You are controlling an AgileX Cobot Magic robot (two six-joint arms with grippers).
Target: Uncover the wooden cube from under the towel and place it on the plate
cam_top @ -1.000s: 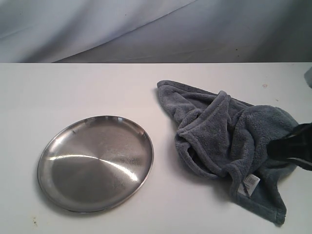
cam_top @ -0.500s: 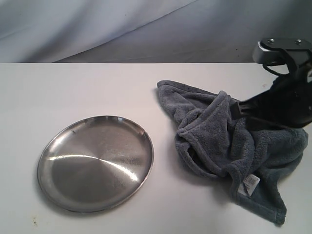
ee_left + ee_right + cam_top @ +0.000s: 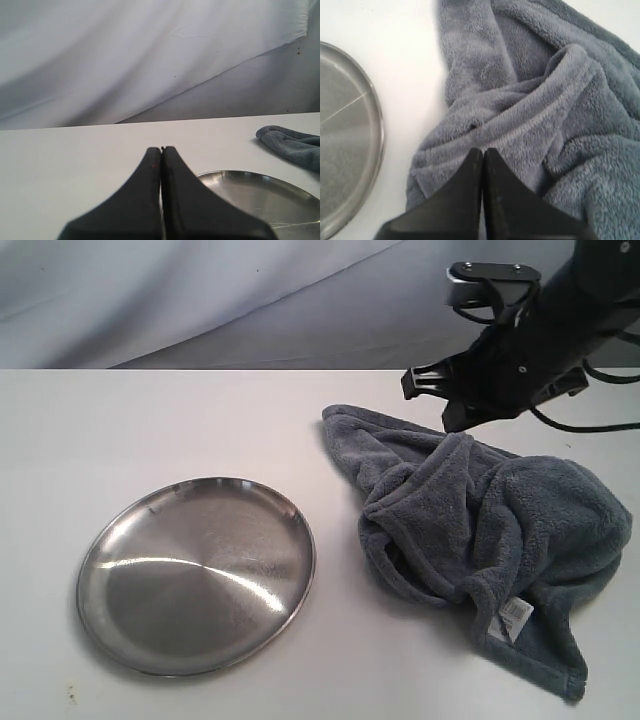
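**Cube hidden, both grippers closed**

The right gripper (image 3: 482, 150) is hovering over the towel (image 3: 480, 510), jaws pressed together and gripping nothing. The left gripper (image 3: 161, 148), likewise closed and empty, is hanging well apart from the towel. The wooden cube is not showing; presumably it is sitting under the towel's bunched folds. A deep pinch risks lifting and dropping the cube, or dragging cloth onto the plate (image 3: 190, 580) beside the towel. The white label (image 3: 513, 618) on the towel's hem is too small to read.

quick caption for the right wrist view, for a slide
Shut right gripper over the crumpled blue-grey towel, with the steel plate beside it on the white table.
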